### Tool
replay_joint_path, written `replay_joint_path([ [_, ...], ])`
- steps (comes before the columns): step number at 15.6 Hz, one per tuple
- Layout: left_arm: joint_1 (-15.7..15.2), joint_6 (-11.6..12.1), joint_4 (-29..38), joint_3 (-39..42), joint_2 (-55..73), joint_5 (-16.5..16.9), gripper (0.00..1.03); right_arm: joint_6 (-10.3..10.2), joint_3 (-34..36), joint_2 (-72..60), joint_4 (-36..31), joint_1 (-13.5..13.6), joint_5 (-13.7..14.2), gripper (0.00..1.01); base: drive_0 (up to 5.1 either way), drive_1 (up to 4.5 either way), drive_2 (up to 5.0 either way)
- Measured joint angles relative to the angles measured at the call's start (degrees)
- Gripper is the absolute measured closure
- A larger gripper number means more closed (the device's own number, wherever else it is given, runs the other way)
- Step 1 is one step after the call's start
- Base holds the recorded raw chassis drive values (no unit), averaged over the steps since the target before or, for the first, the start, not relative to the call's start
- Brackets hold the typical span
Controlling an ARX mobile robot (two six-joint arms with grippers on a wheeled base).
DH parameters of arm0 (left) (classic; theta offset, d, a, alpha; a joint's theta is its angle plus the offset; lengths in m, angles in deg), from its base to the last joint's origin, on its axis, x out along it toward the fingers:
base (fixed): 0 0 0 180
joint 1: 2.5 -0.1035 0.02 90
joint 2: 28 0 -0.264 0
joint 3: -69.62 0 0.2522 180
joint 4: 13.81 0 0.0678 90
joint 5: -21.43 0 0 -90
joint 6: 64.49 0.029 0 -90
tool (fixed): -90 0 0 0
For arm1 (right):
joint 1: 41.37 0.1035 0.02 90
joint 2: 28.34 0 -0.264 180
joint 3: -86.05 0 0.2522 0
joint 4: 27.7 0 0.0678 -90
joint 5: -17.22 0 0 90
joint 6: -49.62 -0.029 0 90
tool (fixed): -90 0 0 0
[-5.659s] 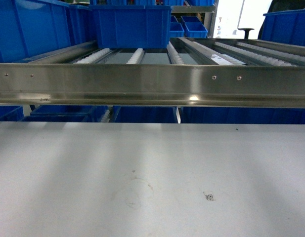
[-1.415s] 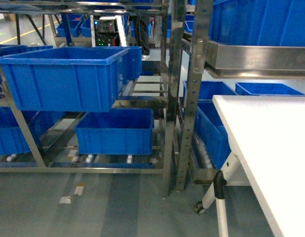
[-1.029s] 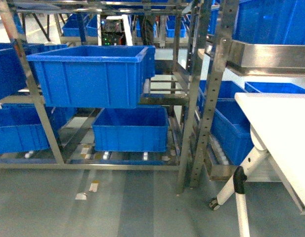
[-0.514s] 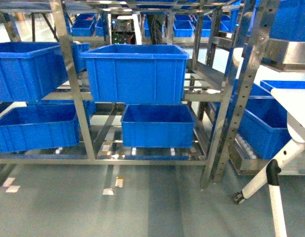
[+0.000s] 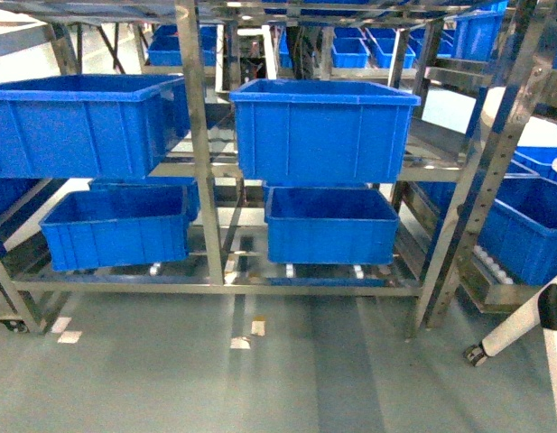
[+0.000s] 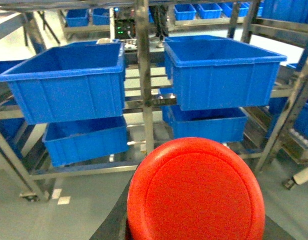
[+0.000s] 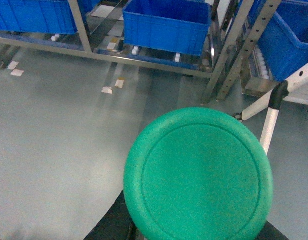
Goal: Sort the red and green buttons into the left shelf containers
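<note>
The red button (image 6: pixel 196 192) fills the lower left wrist view, its round cap facing the camera. My left gripper (image 6: pixel 196 236) is shut on it, dark fingers (image 6: pixel 113 226) showing at its sides. In the right wrist view the green button (image 7: pixel 197 175) is held the same way by my right gripper (image 7: pixel 197 236), shut on it above the grey floor. The left shelf containers are deep blue bins on a steel rack: an upper left one (image 5: pixel 79 126), an upper middle one (image 5: pixel 321 131) and two lower ones (image 5: pixel 116 225) (image 5: pixel 332 225). Neither gripper shows in the head view.
Steel rack uprights (image 5: pixel 199 144) (image 5: pixel 477 180) stand between and beside the bins. A second rack with blue bins (image 5: pixel 531 239) is at the right. A white table leg with a caster (image 5: pixel 522 329) juts in at the lower right. Grey floor (image 5: pixel 260 379) lies before the rack.
The head view has swung from the white table to face the left rack. The bins have shifted right to the centre of the view, and the table has slid out at the right.
</note>
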Motion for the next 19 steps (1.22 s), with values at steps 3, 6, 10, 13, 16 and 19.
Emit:
replay_joint_path([
  [3,0.50,0.00,-0.13,0.00,-0.04,0.59,0.78,0.00,0.02,0.04,-0.07,0.00,0.09,0.75,-4.7,1.28,3.6],
  [6,0.50,0.00,0.02,0.00,-0.09,0.59,0.78,0.00,0.04,0.07,-0.31,0.00,0.09,0.75,-3.1,2.32,1.0],
  [10,0.50,0.00,0.02,0.00,-0.02,0.59,0.78,0.00,0.04,0.04,-0.20,0.00,0.09,0.75,0.0,4.36,-4.3],
  [13,0.50,0.00,0.15,0.00,-0.02,0.59,0.78,0.00,0.04,0.04,-0.20,0.00,0.09,0.75,0.0,4.33,-4.3],
  [16,0.50,0.00,-0.09,0.00,0.07,0.59,0.78,0.00,0.04,0.15,-0.35,0.00,0.09,0.75,0.0,4.33,-4.3],
  [19,0.37,0.00,0.07,0.00,0.11,0.59,0.78,0.00,0.04,0.02,-0.11,0.00,0.11,0.75,0.0,4.28,-4.4],
])
